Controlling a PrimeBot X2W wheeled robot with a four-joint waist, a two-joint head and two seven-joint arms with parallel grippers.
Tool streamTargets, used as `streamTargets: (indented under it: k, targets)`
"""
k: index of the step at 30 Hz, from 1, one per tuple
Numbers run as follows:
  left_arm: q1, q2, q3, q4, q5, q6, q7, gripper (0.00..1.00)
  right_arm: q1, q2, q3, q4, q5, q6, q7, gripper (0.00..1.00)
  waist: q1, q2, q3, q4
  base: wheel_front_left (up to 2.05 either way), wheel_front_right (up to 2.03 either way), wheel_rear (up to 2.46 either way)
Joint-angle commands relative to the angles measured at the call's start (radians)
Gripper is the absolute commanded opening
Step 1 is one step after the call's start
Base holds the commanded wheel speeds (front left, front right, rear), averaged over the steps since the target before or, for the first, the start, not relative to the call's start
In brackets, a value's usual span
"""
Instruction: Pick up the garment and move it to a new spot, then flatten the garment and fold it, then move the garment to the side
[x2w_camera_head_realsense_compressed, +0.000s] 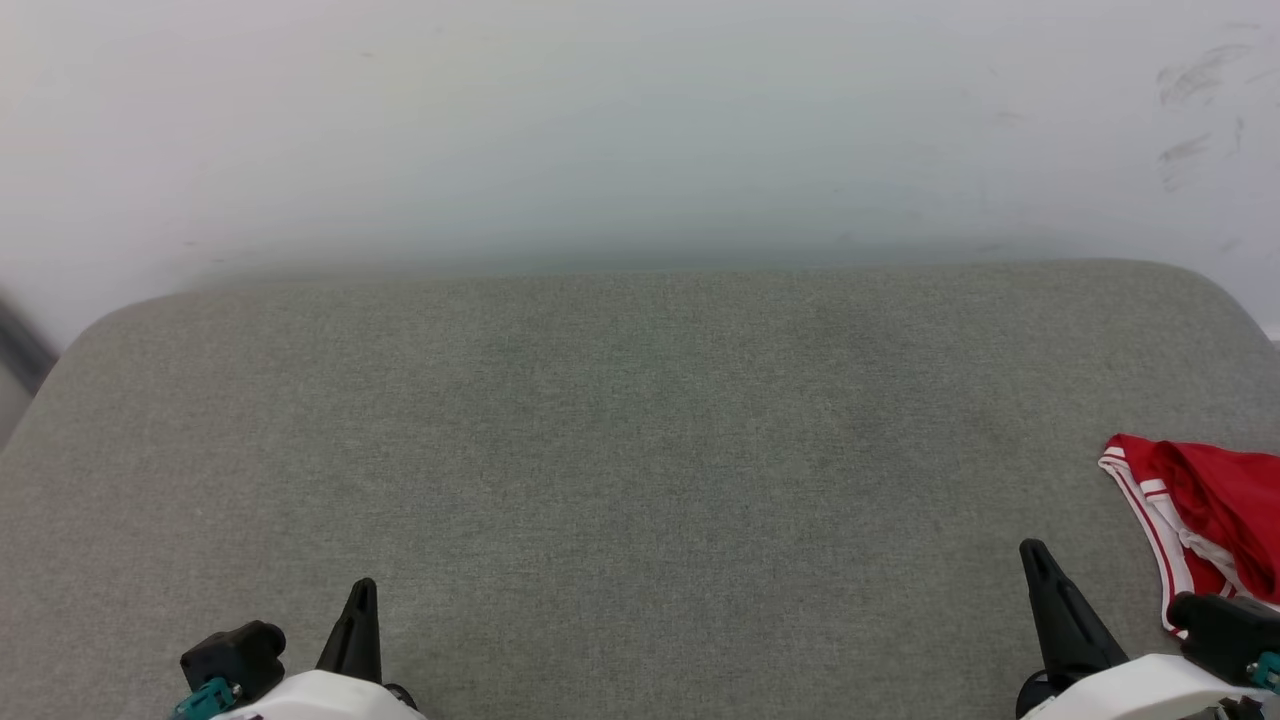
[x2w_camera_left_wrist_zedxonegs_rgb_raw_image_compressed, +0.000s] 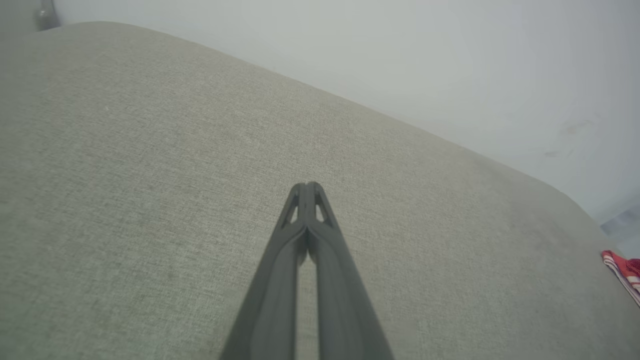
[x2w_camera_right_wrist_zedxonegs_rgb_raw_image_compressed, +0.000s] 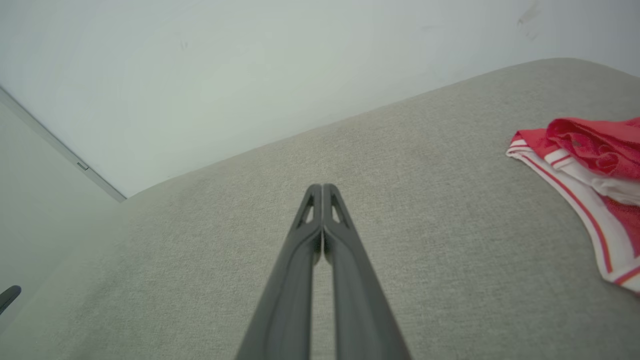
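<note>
Your left gripper (x2w_camera_left_wrist_zedxonegs_rgb_raw_image_compressed: 306, 186) and right gripper (x2w_camera_right_wrist_zedxonegs_rgb_raw_image_compressed: 322, 187) are each closed tip to tip and hold nothing, fingers pointing across the cushion (x2w_camera_head_realsense_compressed: 640, 450). The garment (x2w_camera_head_realsense_compressed: 1215, 500) lies bunched at the cushion's right edge, near your right gripper. It is glossy red cloth with a white band and thin red stripes. The cushion is grey woven fabric with rounded corners. Behind it stands a pale wall (x2w_camera_head_realsense_compressed: 640, 120) with dark scuffs (x2w_camera_head_realsense_compressed: 1195, 75) at upper right.

Plain indoor room, kind unclear: grey fabric surface (x2w_camera_head_realsense_compressed: 640, 450) against scuffed white wall (x2w_camera_head_realsense_compressed: 640, 120).
</note>
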Motion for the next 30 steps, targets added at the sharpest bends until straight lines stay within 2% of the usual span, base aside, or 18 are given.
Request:
streamTargets:
  k: [1,30]
  targets:
    - [-0.029,-0.001,0.016,-0.010,-0.023,-0.009,0.005,0.00,-0.031,-0.008,-0.003,-0.007,0.034,0.000,0.003,0.00,0.0000,0.0000,0.000,0.000,0.00,0.00,0.00]
    - [-0.078,-0.077,0.143,0.008,-0.361,-0.111,0.110,0.00,-0.108,-0.014,-0.020,0.079,0.480,0.000,0.026,0.00,0.0000,0.0000,0.015,0.008,0.00,0.00,0.00]
